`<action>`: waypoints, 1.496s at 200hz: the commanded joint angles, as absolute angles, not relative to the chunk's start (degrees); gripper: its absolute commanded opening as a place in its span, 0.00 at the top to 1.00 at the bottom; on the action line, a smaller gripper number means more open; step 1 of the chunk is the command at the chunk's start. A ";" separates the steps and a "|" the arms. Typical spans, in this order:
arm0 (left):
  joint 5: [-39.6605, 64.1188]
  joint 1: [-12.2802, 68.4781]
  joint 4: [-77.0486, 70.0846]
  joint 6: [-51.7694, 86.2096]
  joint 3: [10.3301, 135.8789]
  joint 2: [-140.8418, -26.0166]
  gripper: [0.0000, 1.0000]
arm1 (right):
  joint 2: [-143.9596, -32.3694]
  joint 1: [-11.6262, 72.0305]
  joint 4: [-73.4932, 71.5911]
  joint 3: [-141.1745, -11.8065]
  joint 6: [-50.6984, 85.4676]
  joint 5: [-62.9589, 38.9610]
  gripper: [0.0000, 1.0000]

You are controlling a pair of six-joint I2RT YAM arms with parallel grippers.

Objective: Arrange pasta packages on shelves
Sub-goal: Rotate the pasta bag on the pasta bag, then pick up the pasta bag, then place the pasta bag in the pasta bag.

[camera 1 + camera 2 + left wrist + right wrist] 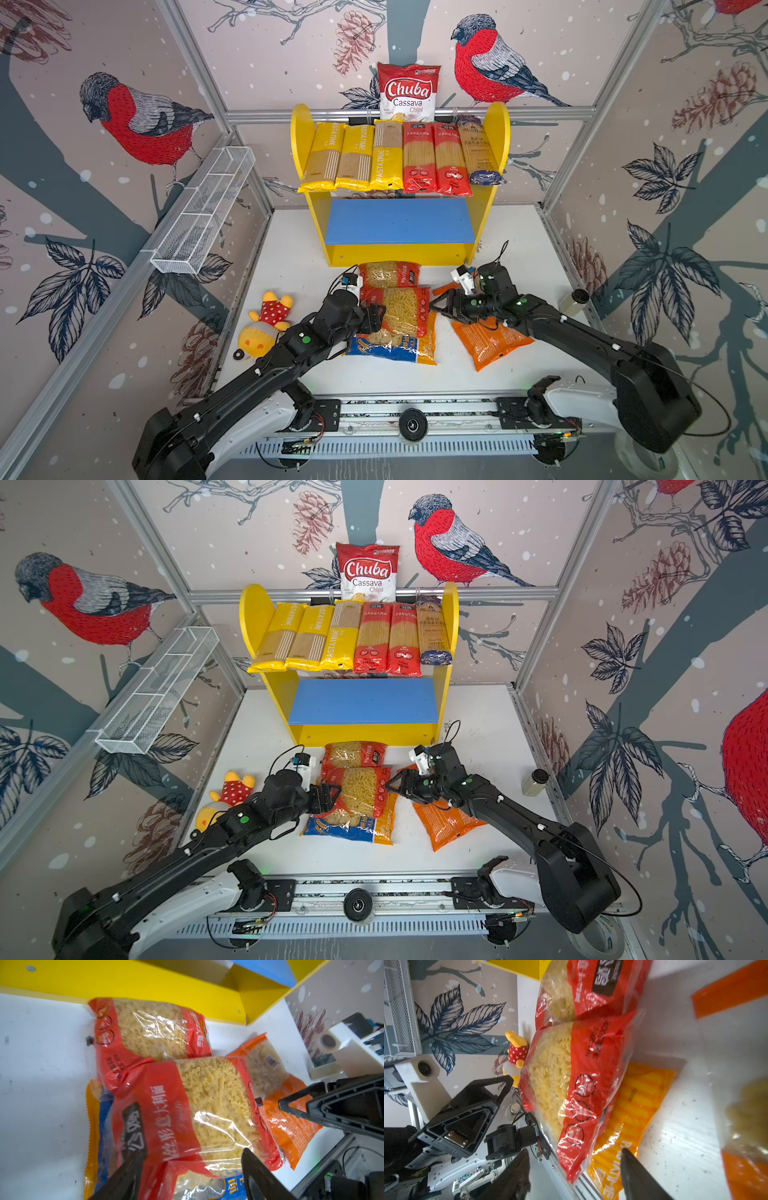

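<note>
The yellow shelves (301, 137) stand at the back; several long pasta packages (386, 158) cover the upper board, and the blue lower board (399, 222) is bare. On the table a red short-pasta bag (401, 309) lies on a blue-and-yellow bag (390, 351), with another red bag (388, 273) behind it and an orange bag (490, 343) to the right. My left gripper (378, 318) is open at the red bag's left end (187, 1109), fingers straddling it. My right gripper (438, 305) is open at its right edge (571, 1084).
A Chuba chips bag (409, 89) leans behind the shelves. A polka-dot plush toy (268, 324) lies left of the left arm. A white wire basket (203, 212) hangs on the left wall. A small jar (575, 299) stands at the table's right edge.
</note>
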State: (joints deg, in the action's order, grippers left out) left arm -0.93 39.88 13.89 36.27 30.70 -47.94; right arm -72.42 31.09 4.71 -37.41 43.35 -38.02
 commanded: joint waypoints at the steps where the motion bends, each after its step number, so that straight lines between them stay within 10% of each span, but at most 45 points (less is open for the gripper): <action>1: 2.12 38.94 10.87 39.16 29.68 -46.47 0.26 | -76.42 30.27 2.10 -37.72 42.02 -38.64 0.23; 81: 7.59 38.94 2.80 41.84 25.22 -48.51 0.27 | -90.08 37.97 -14.16 -41.92 49.40 -41.87 0.30; 133: 5.87 38.94 4.58 40.82 27.70 -45.71 0.27 | -88.56 39.31 -21.27 -41.31 54.74 -43.00 0.77; 201: 0.02 38.85 10.28 34.54 37.73 -42.31 0.26 | -82.27 41.20 -33.39 -44.57 62.32 -36.42 1.00; 299: -0.70 38.76 2.74 37.51 31.96 -41.90 0.24 | -74.98 47.05 -53.22 -27.22 71.74 -3.97 0.93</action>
State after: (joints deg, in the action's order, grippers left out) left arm -0.43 38.85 7.86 35.09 35.05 -41.82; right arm -75.59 44.42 -44.45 -31.90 69.32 -16.67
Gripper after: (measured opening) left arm 0.756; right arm 0.081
